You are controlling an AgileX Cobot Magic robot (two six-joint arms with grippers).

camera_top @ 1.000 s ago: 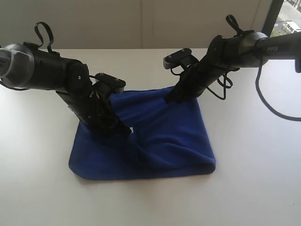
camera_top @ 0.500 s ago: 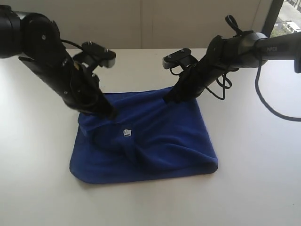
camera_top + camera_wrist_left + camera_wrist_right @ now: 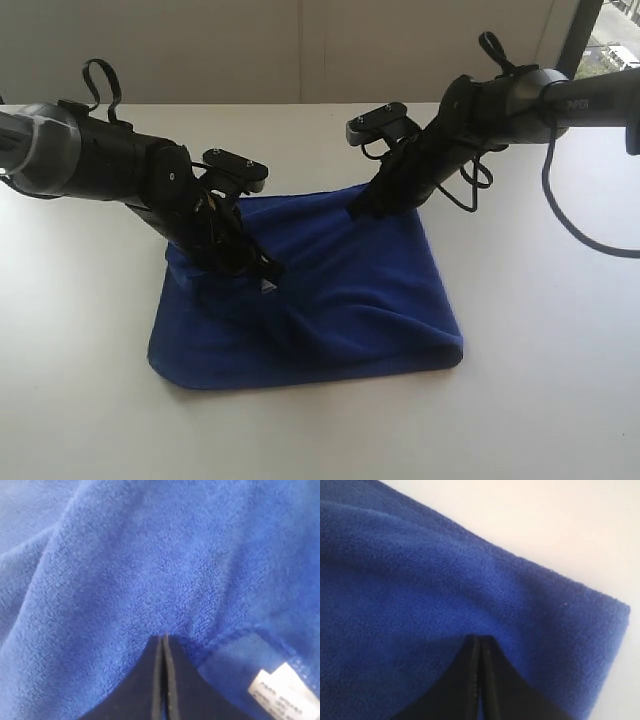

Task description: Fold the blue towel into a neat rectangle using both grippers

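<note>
The blue towel [image 3: 330, 300] lies folded on the white table, with its small white label [image 3: 265, 287] facing up. My left gripper [image 3: 262, 268] is shut, and its tips press down into the cloth right beside the label [image 3: 280, 692]. In the left wrist view the left gripper [image 3: 163, 637] shows no clear fold between its fingers. My right gripper [image 3: 360, 212] is shut on the towel's far right corner, which stands slightly raised. Seen from the right wrist, the right gripper [image 3: 479, 639] is sunk in the cloth [image 3: 420, 590] near the hem.
The white table [image 3: 540, 300] runs on all sides of the towel. A black cable [image 3: 565, 210] hangs from the right arm over the table at the right. A wall stands behind the table's far edge.
Half a second ago my left arm was raised, with its gripper on the towel's far left part. It has swung back down next to the label. The right arm and its corner have not moved.
</note>
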